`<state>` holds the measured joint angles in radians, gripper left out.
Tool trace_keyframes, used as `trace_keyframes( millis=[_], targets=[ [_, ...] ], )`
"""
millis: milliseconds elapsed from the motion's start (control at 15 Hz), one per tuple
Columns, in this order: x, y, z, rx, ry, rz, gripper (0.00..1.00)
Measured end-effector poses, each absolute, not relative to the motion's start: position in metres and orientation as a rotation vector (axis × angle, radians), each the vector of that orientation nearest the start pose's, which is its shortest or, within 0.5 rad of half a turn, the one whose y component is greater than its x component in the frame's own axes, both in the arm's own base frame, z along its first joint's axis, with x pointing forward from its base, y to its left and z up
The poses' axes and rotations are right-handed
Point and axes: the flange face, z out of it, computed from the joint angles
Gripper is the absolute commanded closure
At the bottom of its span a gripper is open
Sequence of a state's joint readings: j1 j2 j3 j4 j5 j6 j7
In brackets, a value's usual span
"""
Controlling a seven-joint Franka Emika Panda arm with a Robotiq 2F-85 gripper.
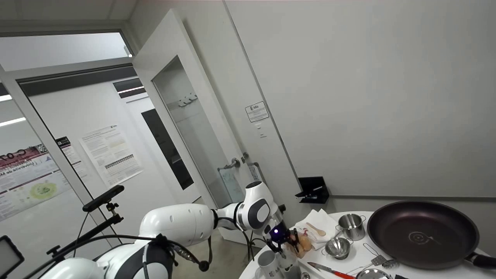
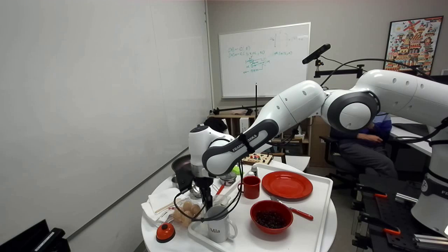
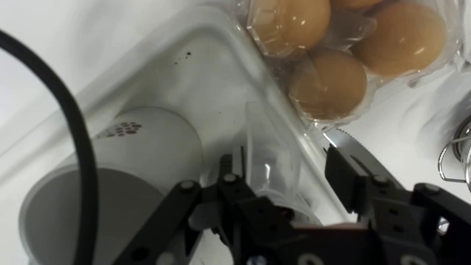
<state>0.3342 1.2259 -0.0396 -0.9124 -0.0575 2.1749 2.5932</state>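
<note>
Your end effector is pointing down into a corner of the white rectangular plastic tray, its fingers standing partway apart astride a clear plastic cup; a gap is showing on the side toward the eggs, so the cup is standing ungripped. Just beside it, a white cylindrical mug lettered "Mila" is standing upright in that same corner. Across the tray's edge, brown eggs are sitting in a clear plastic carton on the white round tabletop, and a red-handled serrated knife is lying near that edge. Farther along the tray, a round red bowl is holding dark berries, while a red mug and a flat red plate are occupying its far end.
</note>
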Motion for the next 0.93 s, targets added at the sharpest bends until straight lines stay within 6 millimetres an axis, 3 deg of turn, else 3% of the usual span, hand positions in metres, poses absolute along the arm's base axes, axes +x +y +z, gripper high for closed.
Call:
trace_keyframes(
  millis=[200, 400, 800, 867, 933],
  targets=[
    [0.7483, 0.238, 0.1219, -1.357, 2.803, -0.138, 0.95],
    [0.7473, 0.2376, 0.121, -1.361, 2.813, -0.137, 1.0],
    [0.7477, 0.237, 0.1223, -1.36, 2.815, -0.137, 0.94],
    [0.7476, 0.237, 0.1224, -1.361, 2.818, -0.137, 0.7],
    [0.7474, 0.2368, 0.1226, -1.363, 2.821, -0.137, 0.69]
  ],
)
